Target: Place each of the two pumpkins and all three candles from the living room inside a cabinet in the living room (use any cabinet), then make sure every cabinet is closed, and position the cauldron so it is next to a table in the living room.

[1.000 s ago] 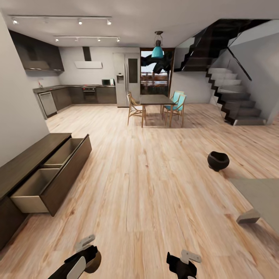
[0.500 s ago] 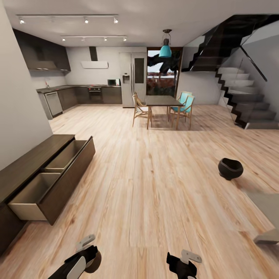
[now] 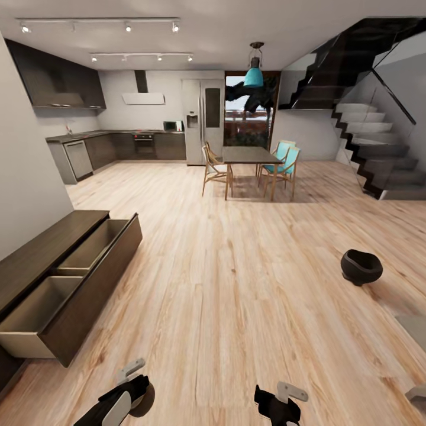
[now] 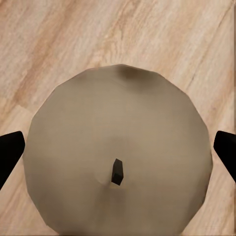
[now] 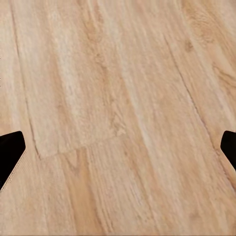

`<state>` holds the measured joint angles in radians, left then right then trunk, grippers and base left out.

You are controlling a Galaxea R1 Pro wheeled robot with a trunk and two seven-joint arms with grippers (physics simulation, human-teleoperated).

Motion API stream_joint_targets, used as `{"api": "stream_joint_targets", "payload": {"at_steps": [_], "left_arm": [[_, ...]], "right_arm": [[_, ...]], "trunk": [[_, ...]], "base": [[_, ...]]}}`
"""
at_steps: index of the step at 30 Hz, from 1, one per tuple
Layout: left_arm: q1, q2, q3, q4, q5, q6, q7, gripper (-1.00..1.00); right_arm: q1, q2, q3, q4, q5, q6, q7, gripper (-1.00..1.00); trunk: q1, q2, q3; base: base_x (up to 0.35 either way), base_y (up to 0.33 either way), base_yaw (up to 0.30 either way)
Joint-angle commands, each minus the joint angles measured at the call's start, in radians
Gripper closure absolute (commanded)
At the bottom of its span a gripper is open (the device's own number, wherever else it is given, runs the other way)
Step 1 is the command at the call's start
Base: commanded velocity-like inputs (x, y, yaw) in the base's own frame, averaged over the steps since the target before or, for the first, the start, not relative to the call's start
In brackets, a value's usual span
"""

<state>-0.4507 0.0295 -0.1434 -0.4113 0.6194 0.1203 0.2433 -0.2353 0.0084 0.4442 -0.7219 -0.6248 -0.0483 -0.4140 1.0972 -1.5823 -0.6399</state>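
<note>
Along the left wall the long low dark brown wooden cabinet [image 3: 41, 251] is standing with one wide drawer [image 3: 68, 290] pulled out, its two pale beige compartments showing nothing inside. Bare pale plank floor [image 3: 236, 284] is stretching between it and the round matt black cauldron [image 3: 361, 266], which is sitting on the floor well apart at the right. A grey table corner [image 3: 416, 326] is being cut off by the right edge. Four chairs are surrounding a dark dining table [image 3: 248, 155] far back. The left gripper [image 4: 118, 157] is spread wide, holding a beige disc [image 4: 118, 147] with a dark stub; the right gripper [image 5: 118, 150] is likewise spread, over bare floor.
</note>
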Motion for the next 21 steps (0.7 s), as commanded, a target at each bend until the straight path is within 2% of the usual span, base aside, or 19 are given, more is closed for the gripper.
{"api": "stream_joint_targets", "payload": {"at_steps": [1, 21], "left_arm": [[0.000, 0.001, -0.008, -0.003, 0.006, 0.004, 0.008, 1.00], [-0.001, 0.001, -0.012, -0.003, 0.006, 0.004, 0.008, 1.00]], "right_arm": [[-0.001, -0.001, 0.005, -0.001, -0.010, -0.005, -0.006, -1.00], [-0.001, -0.001, 0.005, -0.001, -0.010, -0.005, -0.006, -1.00]], "trunk": [[0.001, 0.000, -0.001], [0.001, 0.000, -0.001]], "base": [[0.331, 0.000, 0.000], [0.331, 0.000, 0.000]]}}
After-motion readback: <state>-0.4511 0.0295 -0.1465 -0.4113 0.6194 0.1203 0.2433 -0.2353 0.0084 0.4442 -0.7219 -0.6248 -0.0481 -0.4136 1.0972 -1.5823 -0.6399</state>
